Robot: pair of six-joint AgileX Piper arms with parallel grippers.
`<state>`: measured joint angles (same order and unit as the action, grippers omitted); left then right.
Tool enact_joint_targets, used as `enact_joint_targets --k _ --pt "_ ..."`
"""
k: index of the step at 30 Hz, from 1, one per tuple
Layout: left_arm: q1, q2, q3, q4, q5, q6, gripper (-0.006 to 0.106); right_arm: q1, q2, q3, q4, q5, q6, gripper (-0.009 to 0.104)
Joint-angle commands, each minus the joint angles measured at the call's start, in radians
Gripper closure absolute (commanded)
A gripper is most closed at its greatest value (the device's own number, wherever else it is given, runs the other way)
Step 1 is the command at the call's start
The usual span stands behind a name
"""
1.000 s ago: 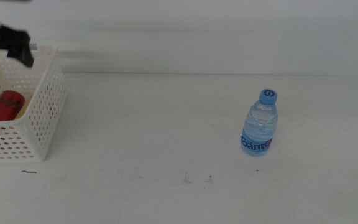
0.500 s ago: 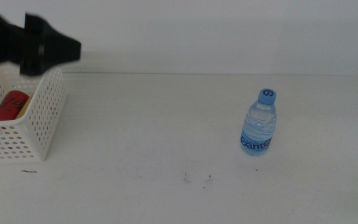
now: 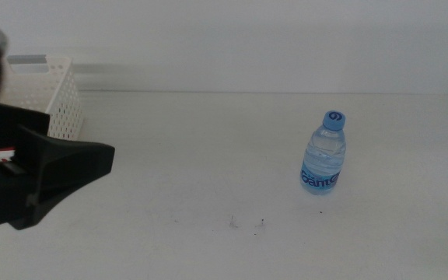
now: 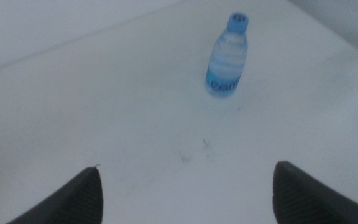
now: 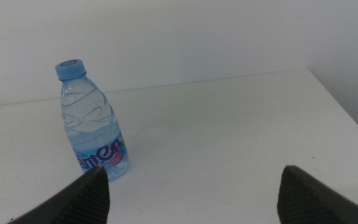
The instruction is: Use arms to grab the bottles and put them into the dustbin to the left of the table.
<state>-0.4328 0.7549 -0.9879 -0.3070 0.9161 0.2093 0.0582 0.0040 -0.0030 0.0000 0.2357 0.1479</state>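
Water bottle (image 3: 323, 155) stands upright, right of centre on our table (image 3: 208, 155), untouched. Left gripper (image 4: 185, 190) hangs wide open and empty beside our dustbin (image 3: 53, 97); right gripper (image 5: 191, 193) equally spread, empty.

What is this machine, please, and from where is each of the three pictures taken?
These are two robot arms at a white table, each ending in a two-jaw hand. The middle picture looks down over the table. The left hand is the large dark shape in front of the white dustbin; nothing is between its open jaws. The other two pictures come from cameras on the wrists, so the dark tips at their bottom edges are each hand's own jaws. The right hand is also open and holds nothing. One water bottle with a blue cap stands upright on the table, untouched.
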Motion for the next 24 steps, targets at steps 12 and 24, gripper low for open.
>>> enact_joint_targets --k 12,24 --pt "-0.027 -0.013 0.000 0.022 -0.071 -0.027 0.007 -0.008 -0.004 0.003 -0.013 -0.004 -0.007 0.008" --pt "-0.027 -0.013 0.000 0.022 -0.076 -0.027 0.007 -0.008 0.021 0.003 0.000 -0.359 0.025 0.008"
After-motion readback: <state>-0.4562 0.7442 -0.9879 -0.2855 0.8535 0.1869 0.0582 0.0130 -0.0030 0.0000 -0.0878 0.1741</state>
